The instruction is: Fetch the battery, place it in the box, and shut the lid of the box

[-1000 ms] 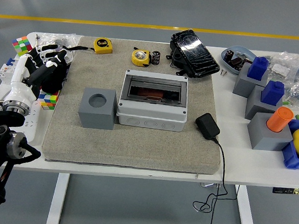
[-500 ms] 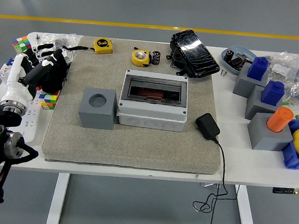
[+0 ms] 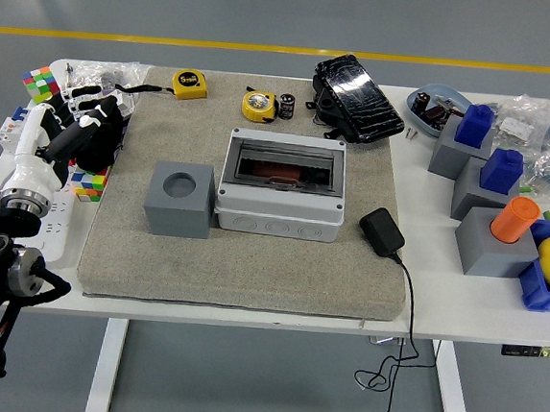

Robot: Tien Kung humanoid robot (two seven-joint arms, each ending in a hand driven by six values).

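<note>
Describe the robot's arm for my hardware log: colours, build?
Only the left arm shows: a black jointed frame with a silver round joint, then a white cylindrical forearm with a metal collar, ending in a black hand with white-banded fingers.

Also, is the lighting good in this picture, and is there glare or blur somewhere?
Head view: even, soft light with faint shadows; sharp across the table. Glare shows only on the shiny black wrapped pack behind the grey box. The left hand at the left edge is not blurred.

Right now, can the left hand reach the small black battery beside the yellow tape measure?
Probably yes: the left hand is at the table's left edge, and the mat toward the battery looks open.
</note>
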